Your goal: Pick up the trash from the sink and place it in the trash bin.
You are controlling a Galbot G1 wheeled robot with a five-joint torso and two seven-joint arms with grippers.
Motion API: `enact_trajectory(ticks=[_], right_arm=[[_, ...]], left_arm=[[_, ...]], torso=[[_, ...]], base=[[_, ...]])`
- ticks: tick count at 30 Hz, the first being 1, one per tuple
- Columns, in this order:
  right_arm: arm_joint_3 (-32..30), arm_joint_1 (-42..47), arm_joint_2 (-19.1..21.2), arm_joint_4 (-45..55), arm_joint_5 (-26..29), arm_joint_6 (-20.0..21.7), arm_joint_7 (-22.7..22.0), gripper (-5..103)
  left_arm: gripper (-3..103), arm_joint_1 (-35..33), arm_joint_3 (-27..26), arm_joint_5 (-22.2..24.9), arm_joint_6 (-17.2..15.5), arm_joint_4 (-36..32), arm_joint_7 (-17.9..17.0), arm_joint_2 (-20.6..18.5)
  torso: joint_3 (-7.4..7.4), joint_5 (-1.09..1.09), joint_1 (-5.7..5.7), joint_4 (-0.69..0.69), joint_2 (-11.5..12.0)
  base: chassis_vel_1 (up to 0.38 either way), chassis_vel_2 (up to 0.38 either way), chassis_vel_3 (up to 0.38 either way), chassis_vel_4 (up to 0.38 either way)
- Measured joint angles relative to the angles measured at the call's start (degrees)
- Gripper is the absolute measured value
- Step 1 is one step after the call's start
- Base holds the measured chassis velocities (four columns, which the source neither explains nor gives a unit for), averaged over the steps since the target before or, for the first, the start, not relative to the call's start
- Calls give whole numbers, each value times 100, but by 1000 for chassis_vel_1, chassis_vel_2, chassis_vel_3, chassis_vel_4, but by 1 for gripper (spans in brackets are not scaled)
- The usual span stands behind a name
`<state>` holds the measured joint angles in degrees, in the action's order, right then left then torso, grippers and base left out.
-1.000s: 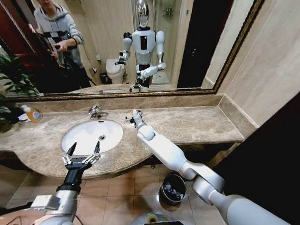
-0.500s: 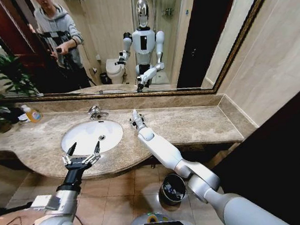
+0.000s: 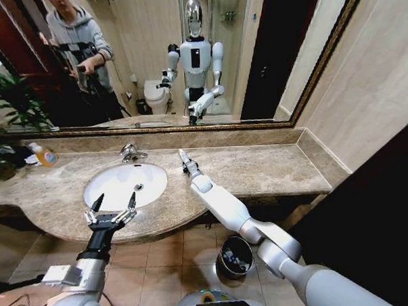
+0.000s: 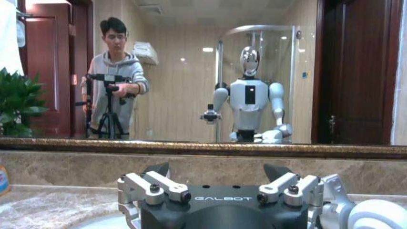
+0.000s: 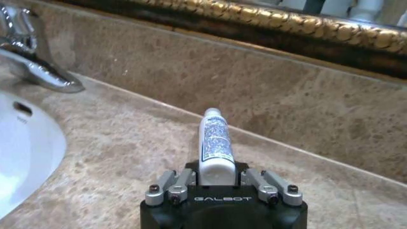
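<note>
Right hand (image 5: 216, 179) pinching white tube (image 5: 215, 143) on counter | left hand (image 3: 112, 210) spread at sink (image 3: 104, 191) front edge

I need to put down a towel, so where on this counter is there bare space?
The marble counter is bare from the right tool, which holds a white tube, across to the side wall. The far left corner is crowded: an orange-yellow bottle and a plant. The left tool hangs open at the sink's front edge.

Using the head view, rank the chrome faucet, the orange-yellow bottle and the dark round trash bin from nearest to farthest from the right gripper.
Measured from the right gripper, as they lie in the head view:
1. Chrome faucet, just to its left behind the basin.
2. Dark round trash bin, on the floor below the counter.
3. Orange-yellow bottle, at the counter's far left.
</note>
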<state>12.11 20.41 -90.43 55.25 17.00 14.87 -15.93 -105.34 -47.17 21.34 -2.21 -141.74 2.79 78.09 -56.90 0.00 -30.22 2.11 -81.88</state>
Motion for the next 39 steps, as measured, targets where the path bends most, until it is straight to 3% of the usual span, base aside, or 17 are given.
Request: enact_trajectory(ticks=[9, 14, 16, 19, 21, 26, 28, 31, 32, 33, 34, 35, 36, 39], right_arm=[[-59, 128, 362, 654, 204, 50, -21, 32], [-209, 366, 865, 1584, 681, 193, 49, 32], [-321, 556, 1329, 2128, 890, 189, 111, 32], [-445, 717, 1701, 2420, 868, 66, 271, 32], [-724, 1033, 2177, 2874, 801, -81, 499, 32], [-1269, 1618, 2705, 3531, 864, -321, 824, 32], [-1671, 2049, 2950, 3896, 867, -480, 1023, 32], [-2473, 3338, 3541, 4647, 837, -1116, 1366, 32], [-2473, 3338, 3541, 4647, 837, -1116, 1366, 32], [-2666, 3630, 3642, 4790, 866, -1336, 1460, 32], [-2940, 4116, 3753, 4967, 895, -1807, 1628, 32], [-3131, 4449, 3762, 5059, 885, -2114, 1746, 32], [-3131, 4449, 3762, 5059, 885, -2114, 1746, 32], [-3707, 5323, 3578, 5324, 799, -2657, 2023, 32]], left_arm=[[100, 0, 0, 0, 0, 0, 0, 0], [100, 0, 0, 0, 0, 0, 0, 0], [100, 0, 0, 0, 0, 0, 0, 0], [100, 0, 0, 0, 0, 0, 0, 0], [100, 0, 0, 0, 0, 0, 0, 0], [100, 0, 0, 0, 0, -1, 1, 0], [100, 0, 0, 0, 0, -1, 1, 0], [100, 0, 0, 0, 0, 0, 1, -1], [100, 0, 0, 0, 0, 0, 1, -1], [100, 0, -1, 0, 0, 0, -1, 0], [100, 0, -1, 0, 0, 0, 0, 0], [100, 0, 0, 0, 0, 0, 2, 0], [100, 0, 0, 0, 0, 0, 2, 0], [100, 0, 0, 0, 0, 0, 0, 0]], torso=[[0, 1, 0, 1, 0], [0, 2, 0, 1, 0], [0, 2, 0, 1, 0], [0, 1, 0, 1, 0], [0, 2, 0, 0, 0], [0, 3, 0, 0, 0], [0, 2, 0, 1, 0], [0, 5, 0, -3, 0], [0, 5, 0, -3, 0], [0, 3, 0, -2, 0], [2, 1, 2, -4, -1], [1, 3, 2, 0, -1], [1, 3, 2, 0, -1], [1, 3, 1, 0, -1]], base=[[0, 0, 0, 0], [0, 0, 0, 0], [0, 0, 0, 0], [0, 0, 0, 0], [0, 0, 0, 0], [0, 0, 0, 0], [0, 0, 0, 0], [0, 0, 0, 0], [0, 0, 0, 0], [0, 0, 0, 0], [0, 0, 0, 0], [0, 0, 0, 0], [0, 0, 0, 0], [0, 0, 0, 0]])
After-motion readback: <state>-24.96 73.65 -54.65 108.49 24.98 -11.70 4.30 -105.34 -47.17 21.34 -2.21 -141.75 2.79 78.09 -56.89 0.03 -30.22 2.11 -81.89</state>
